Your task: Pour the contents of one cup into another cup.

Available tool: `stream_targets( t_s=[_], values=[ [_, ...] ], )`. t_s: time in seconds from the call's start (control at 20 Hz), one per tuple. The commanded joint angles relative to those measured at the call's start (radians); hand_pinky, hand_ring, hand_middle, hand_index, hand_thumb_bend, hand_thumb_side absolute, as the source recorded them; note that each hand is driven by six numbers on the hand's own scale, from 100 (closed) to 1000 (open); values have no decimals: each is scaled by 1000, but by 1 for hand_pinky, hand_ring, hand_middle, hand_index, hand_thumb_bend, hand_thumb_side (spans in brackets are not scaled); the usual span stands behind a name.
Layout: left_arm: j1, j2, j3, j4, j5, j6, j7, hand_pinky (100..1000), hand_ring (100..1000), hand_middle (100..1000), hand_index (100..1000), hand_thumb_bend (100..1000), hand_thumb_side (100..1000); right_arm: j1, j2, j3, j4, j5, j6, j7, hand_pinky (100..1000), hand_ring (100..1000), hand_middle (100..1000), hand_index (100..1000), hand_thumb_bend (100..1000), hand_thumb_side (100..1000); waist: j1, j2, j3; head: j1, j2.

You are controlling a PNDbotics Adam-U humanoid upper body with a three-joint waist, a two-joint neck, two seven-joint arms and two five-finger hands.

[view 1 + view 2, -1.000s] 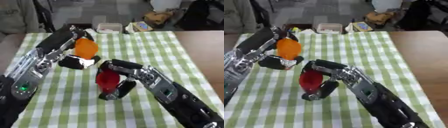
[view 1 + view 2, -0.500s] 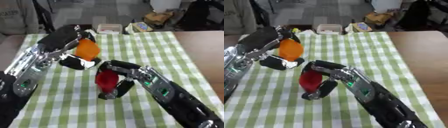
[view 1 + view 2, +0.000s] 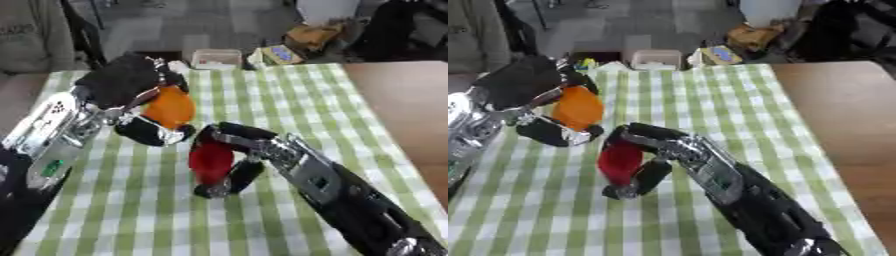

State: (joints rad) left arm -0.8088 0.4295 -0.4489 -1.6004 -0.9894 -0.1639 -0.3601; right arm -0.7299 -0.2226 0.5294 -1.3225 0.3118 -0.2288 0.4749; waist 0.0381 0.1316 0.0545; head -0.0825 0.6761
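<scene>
Orange cup, curled in my left hand, hangs beside the red cup my right hand clasps above the checked cloth; I judge tipping comes next.

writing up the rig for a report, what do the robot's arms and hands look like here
Both arms are mostly black with silver metal sections. The left hand has a bulky black back and black fingers with silver tips; its forearm is silver-grey with a small green light. The right hand has black fingers, silver joints near the wrist, and a dark forearm carrying a small green mark.
</scene>
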Motion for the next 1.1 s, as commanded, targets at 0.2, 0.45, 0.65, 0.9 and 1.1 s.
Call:
stream_targets(
  t_s=[0.2, 0.45, 0.65, 0.9, 1.1],
  values=[
    [-44, 6, -3, -31, -46, -33, -63, 100, 100, 121, 648, 260, 577, -20, 6, -11, 0, 23, -4, 0, 558, 503, 437, 624, 298, 241, 3, -19, 1, -7, -6],
    [-68, -8, -16, -25, -62, -59, -105, 100, 101, 120, 645, 247, 581, -21, 13, -7, 6, 31, -2, 4, 559, 503, 437, 625, 298, 243, 3, -20, 3, -4, -5],
    [-86, -17, -26, -30, -81, -81, -126, 100, 102, 120, 644, 236, 585, -23, 17, -7, 10, 32, -2, 6, 559, 503, 437, 625, 298, 244, 2, -20, 4, -2, -5],
    [-98, -29, -34, -22, -102, -101, -145, 100, 101, 117, 642, 224, 586, -25, 20, -5, 10, 32, -1, 6, 560, 503, 437, 625, 299, 246, -1, -19, 1, 3, -5],
    [-102, -31, -39, -18, -119, -117, -154, 100, 100, 115, 641, 214, 587, -25, 21, -6, 10, 33, 0, 6, 559, 503, 437, 625, 299, 246, -1, -20, -1, 6, -2]
  ],
)
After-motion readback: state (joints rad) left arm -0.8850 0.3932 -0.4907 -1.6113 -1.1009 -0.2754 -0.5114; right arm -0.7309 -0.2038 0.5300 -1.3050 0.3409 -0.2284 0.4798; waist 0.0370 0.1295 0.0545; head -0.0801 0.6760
